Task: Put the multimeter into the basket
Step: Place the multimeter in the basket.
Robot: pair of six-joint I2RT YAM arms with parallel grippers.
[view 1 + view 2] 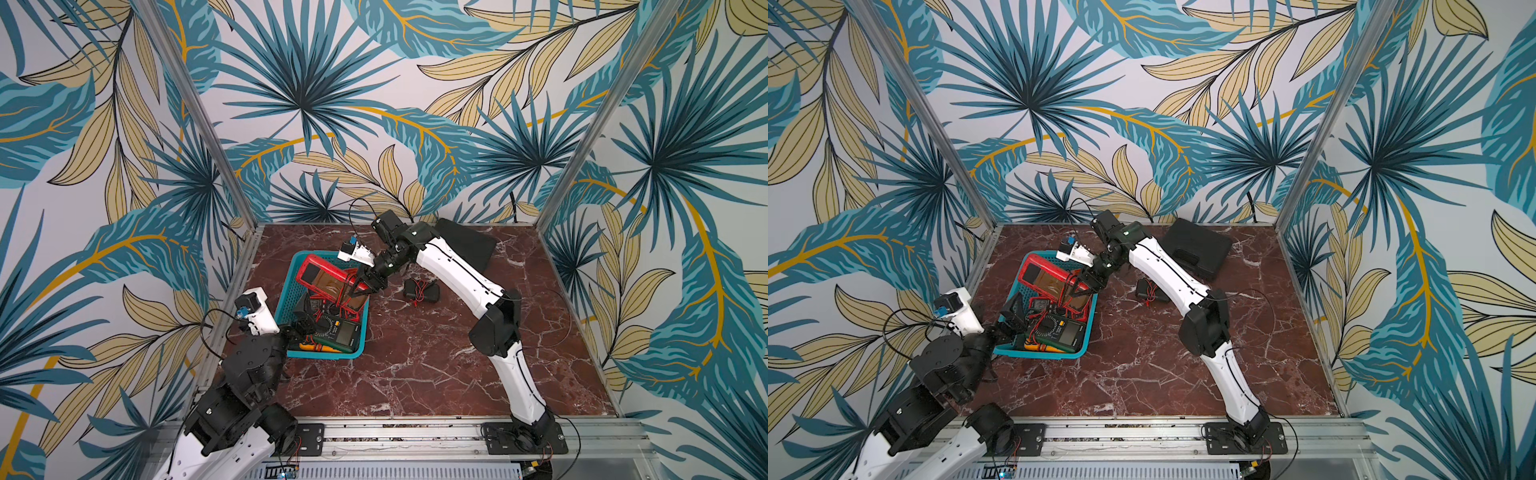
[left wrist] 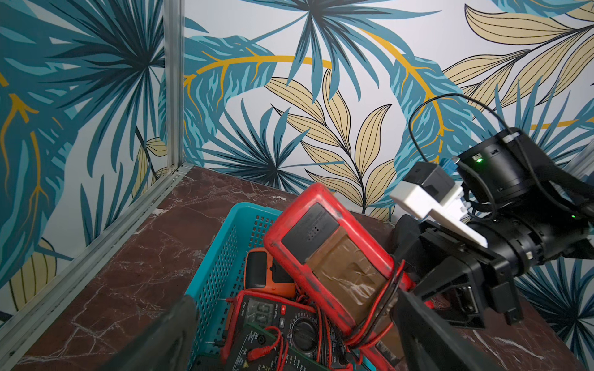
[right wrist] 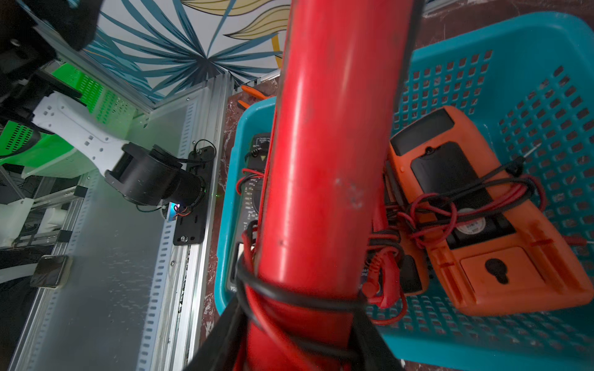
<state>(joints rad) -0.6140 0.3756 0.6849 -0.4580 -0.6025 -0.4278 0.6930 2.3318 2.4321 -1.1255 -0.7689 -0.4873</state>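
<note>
Veined marble tabletop [image 1: 415, 365] under perforated teal basket [image 1: 324, 354], glossy red multimeter [image 1: 322, 276]

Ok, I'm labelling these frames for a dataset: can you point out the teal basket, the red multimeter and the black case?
Teal basket [image 1: 332, 355]: in a top view, on its near outer wall.
Red multimeter [image 1: 328, 283]: in a top view, on the brown taped patch on its back.
Black case [image 1: 1200, 241]: in a top view, on its lid.

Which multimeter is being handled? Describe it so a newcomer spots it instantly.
On the marble tabletop, find the teal basket. The red multimeter leans tilted over its far end, gripped by the right gripper. Unlike the green meter and orange meter lying flat below, it is the largest and shows a brown-taped back.
</note>
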